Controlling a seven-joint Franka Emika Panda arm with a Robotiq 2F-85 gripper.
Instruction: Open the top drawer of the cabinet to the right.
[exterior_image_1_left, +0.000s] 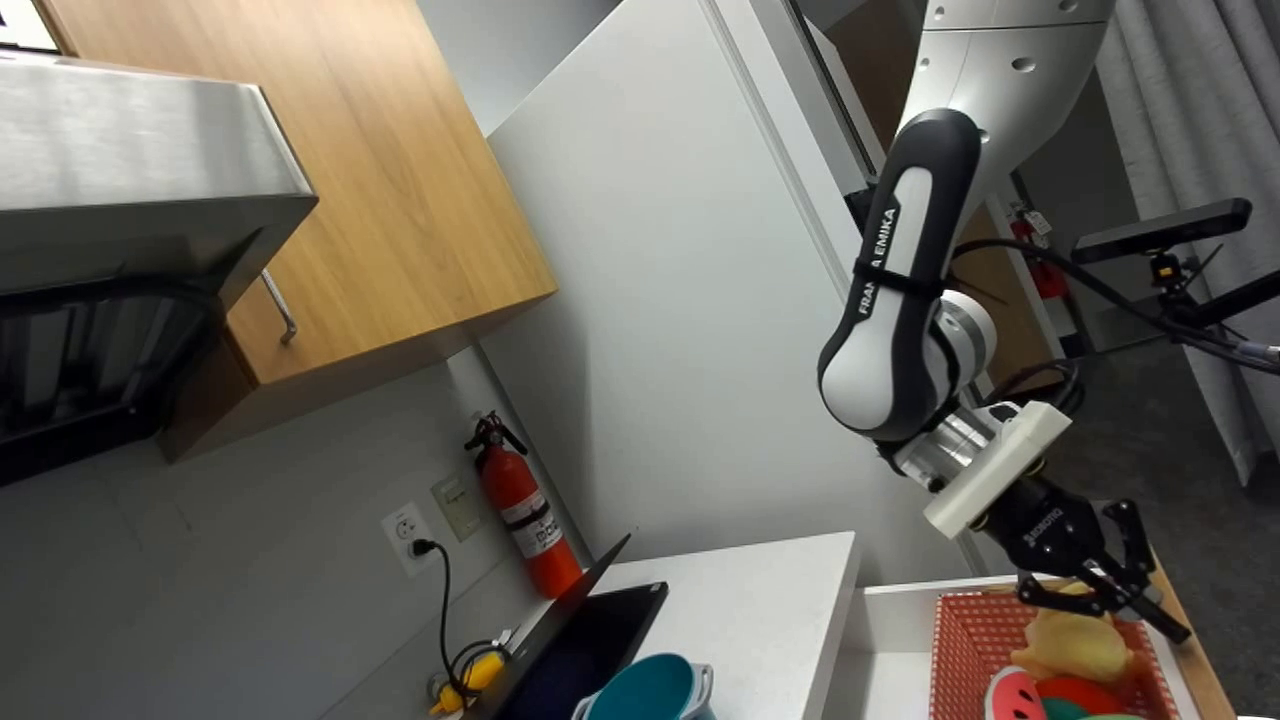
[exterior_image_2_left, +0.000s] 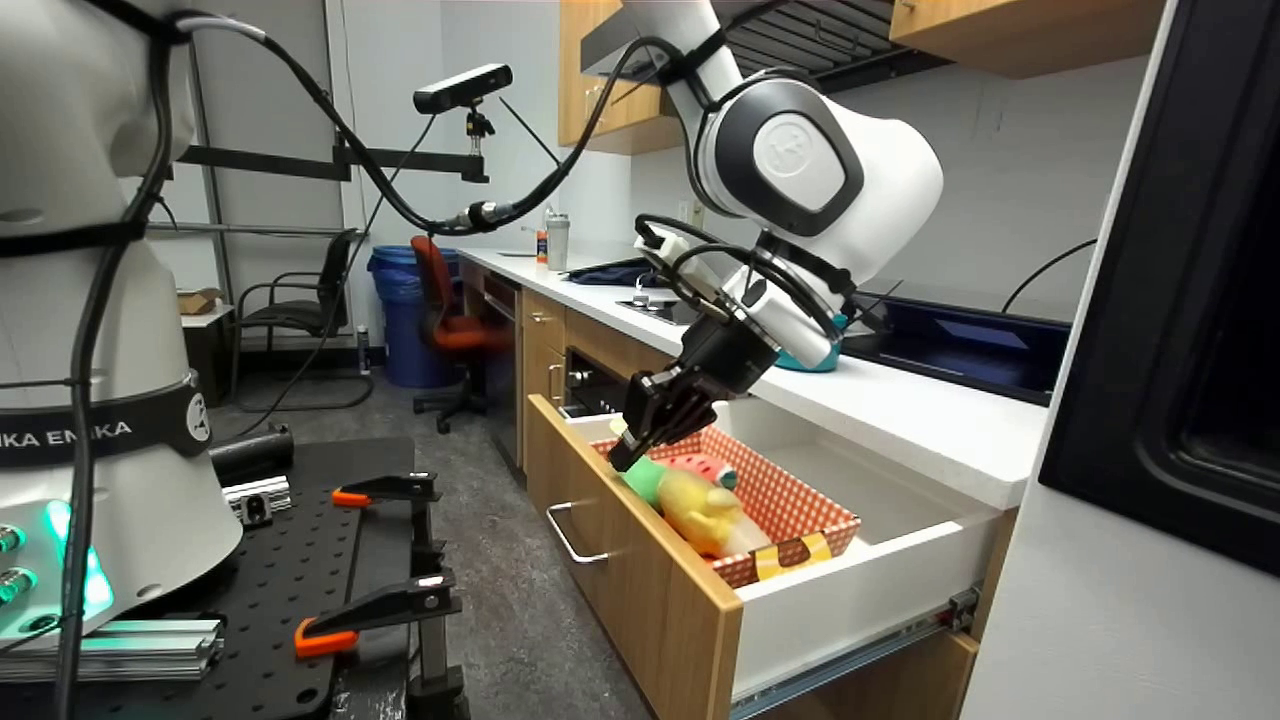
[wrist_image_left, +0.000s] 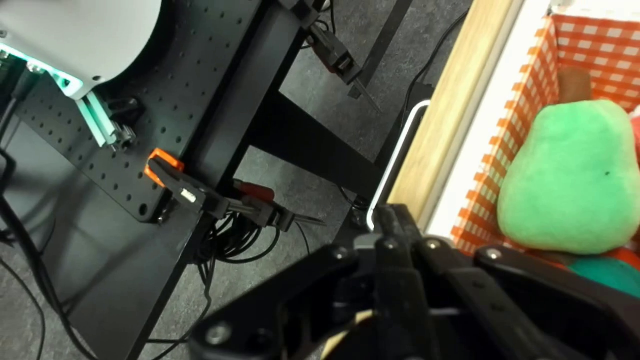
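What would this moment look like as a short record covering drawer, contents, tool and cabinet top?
Top drawer: open, slid out
Contents: checked basket holding green pear-shaped toy, watermelon-slice toy, others
Tool: shut, near the drawer's upper front edge, not on the handle
Contact: cannot tell
Cabinet top: white, bearing teal pot

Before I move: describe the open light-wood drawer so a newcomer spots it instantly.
In an exterior view, find the low light-wood cabinet with the flat white countertop. At its near end, beneath that countertop, the light-wood top drawer juts out, a metal handle on its front. Unlike the shut light-wood drawer farther along, it reveals a red-and-white checked basket inside.
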